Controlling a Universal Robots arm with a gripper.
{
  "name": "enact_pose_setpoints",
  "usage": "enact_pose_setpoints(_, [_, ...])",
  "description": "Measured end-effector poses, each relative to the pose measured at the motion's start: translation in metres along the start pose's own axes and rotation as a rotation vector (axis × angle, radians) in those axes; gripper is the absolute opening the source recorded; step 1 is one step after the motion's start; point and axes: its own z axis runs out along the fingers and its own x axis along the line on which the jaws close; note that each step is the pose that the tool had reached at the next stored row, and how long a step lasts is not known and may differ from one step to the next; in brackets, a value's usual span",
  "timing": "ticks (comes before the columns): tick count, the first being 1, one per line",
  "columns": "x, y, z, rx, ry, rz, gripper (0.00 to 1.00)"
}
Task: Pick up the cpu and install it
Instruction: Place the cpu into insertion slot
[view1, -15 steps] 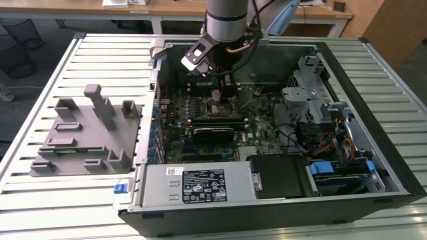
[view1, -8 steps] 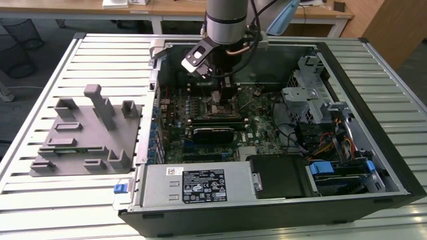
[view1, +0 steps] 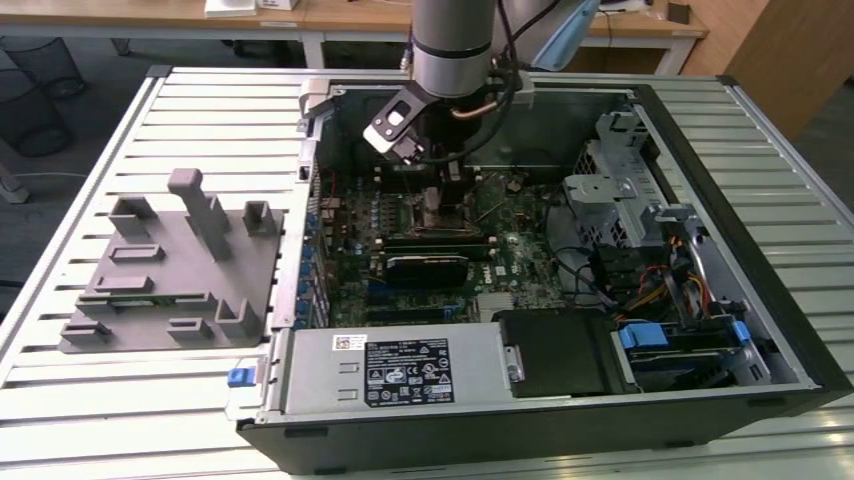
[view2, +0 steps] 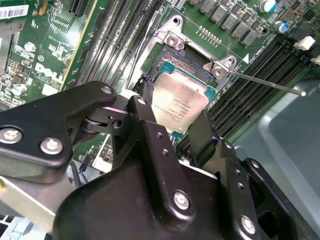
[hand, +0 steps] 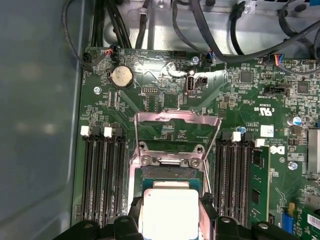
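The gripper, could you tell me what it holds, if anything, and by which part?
The gripper holds the chip between its fingers, by two opposite edges, over the socket.

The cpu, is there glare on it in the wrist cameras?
In the first wrist view the cpu has its top blown out to near white by glare; in the second wrist view it looks evenly grey, with faint print still visible.

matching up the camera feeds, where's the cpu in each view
exterior view: covered by the tool.
second wrist view: cpu between the tool's fingers, next to the socket frame.
first wrist view: cpu between the same fingers.
shared landmark: the socket frame with its screws, in both wrist views.
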Motion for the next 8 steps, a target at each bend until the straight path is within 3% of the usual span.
enact_pose_setpoints(8, [0.0001,-0.0003,0.0075,-0.0001,0.0001,0.001,0.53])
